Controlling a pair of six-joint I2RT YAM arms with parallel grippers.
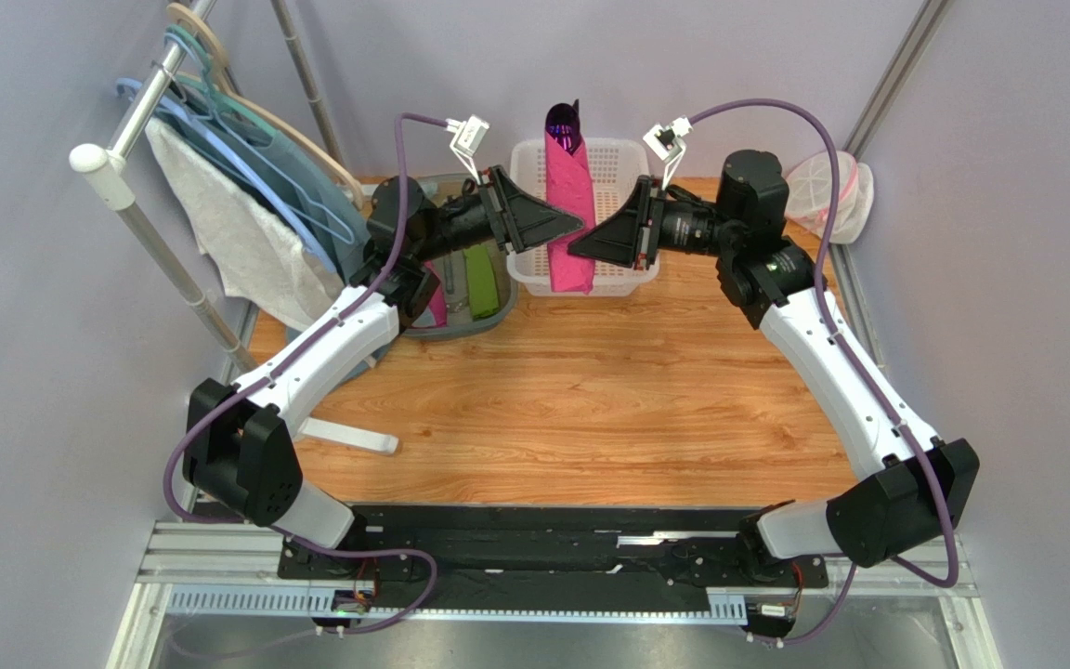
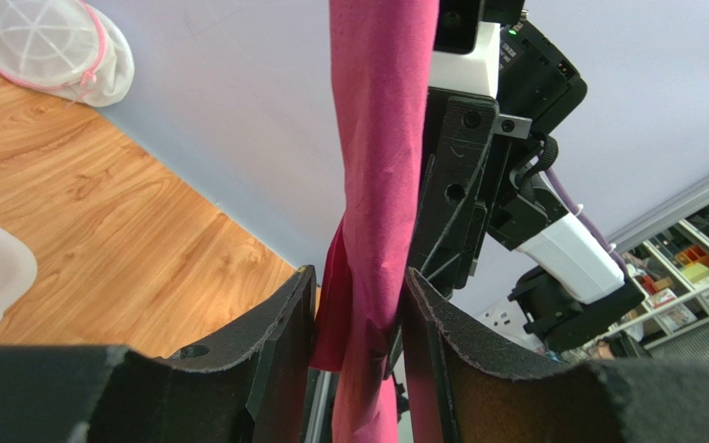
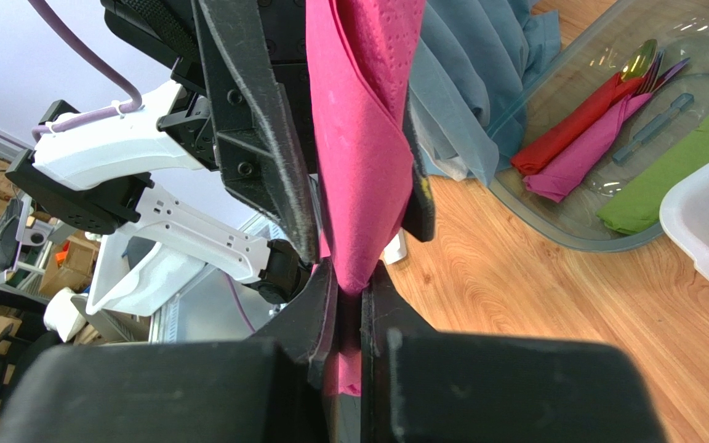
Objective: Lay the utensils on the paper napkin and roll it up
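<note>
One camera hangs high behind the robot, looking down over the whole table [image 1: 569,404]. The two wrist cameras face each other, close on the same rolled napkin [image 2: 381,138].

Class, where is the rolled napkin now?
Top view: the napkin stands upright at the far middle, over the white basket, between left fingers and right fingers.

The wooden bench [image 1: 597,404] carries a white slotted basket [image 1: 620,283] at its far middle, a clear grey tub [image 1: 492,318] just left of it, a white mesh pouch [image 1: 831,195] with pink trim at the far right corner, and a slim white strip [image 1: 345,438] lying flat near the left edge.
</note>
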